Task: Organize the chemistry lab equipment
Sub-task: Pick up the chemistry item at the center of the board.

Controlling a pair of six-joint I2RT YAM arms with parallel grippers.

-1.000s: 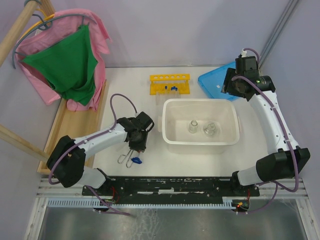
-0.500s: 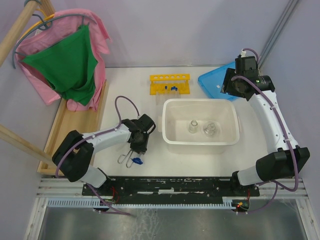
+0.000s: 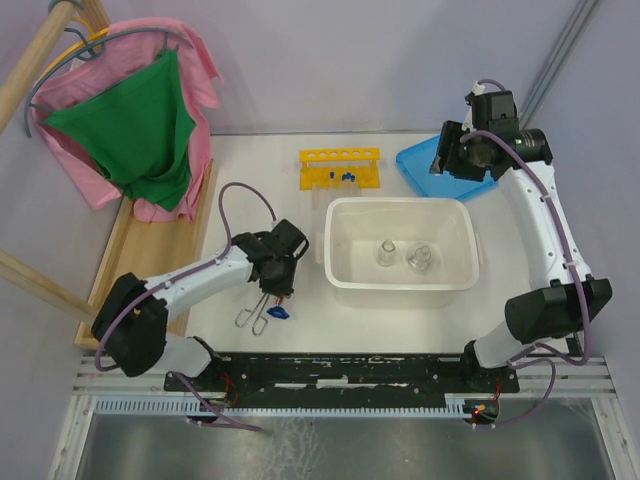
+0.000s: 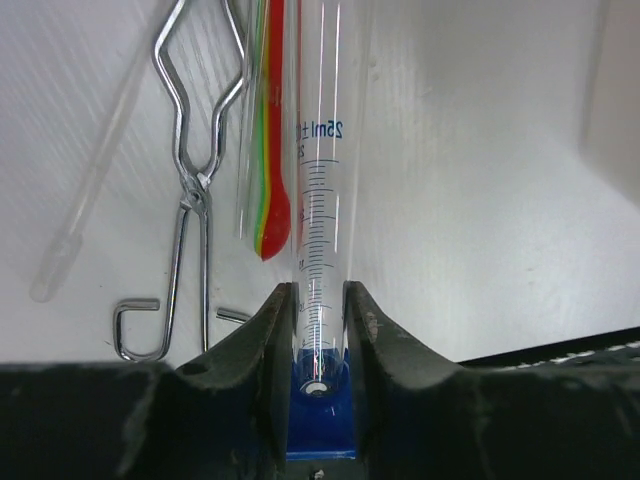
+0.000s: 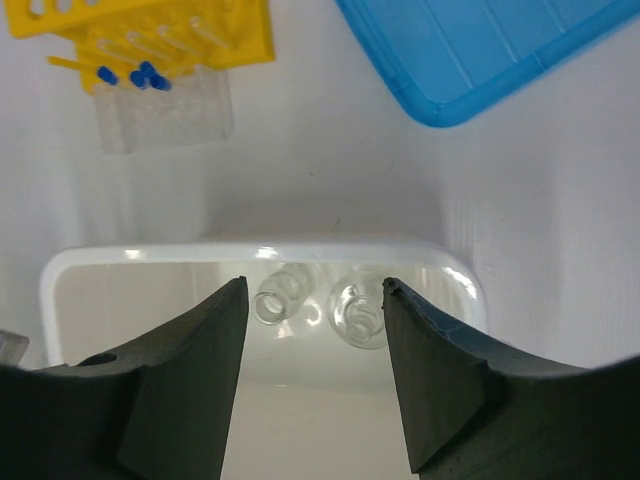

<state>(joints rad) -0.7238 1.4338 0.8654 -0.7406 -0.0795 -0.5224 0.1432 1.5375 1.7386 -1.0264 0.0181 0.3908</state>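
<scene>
The left gripper [image 4: 318, 300] is closed on a clear measuring tube [image 4: 320, 200], one finger pressed against each side just above the tube's blue foot. The left wrist view shows this grip plainly. The top view shows only the blue foot [image 3: 278, 312] at the tip of the left gripper [image 3: 275, 290], near the table's [image 3: 250, 200] near edge, and the clear body cannot be made out there.

From the wrist, the tube's long axis runs straight ahead of the fingers, foot nearest the gripper and mouth past the picture's top edge. A thin red rod [image 4: 277, 150] lies just to its left, running the same way. Further left are metal tongs [image 4: 195, 180] and a clear dropper [image 4: 90, 190]. The top view shows only the tongs [image 3: 250, 318].

The right gripper [image 5: 312, 295] stands partly open and empty, high above the far rim of the white tub [image 5: 250, 250]. Two glass flasks [image 5: 280, 298] sit side by side in the tub, mouths up. Beyond it lie the yellow rack [image 5: 140, 30], blue-capped tubes [image 5: 140, 75] and the blue lid [image 5: 500, 50].
</scene>
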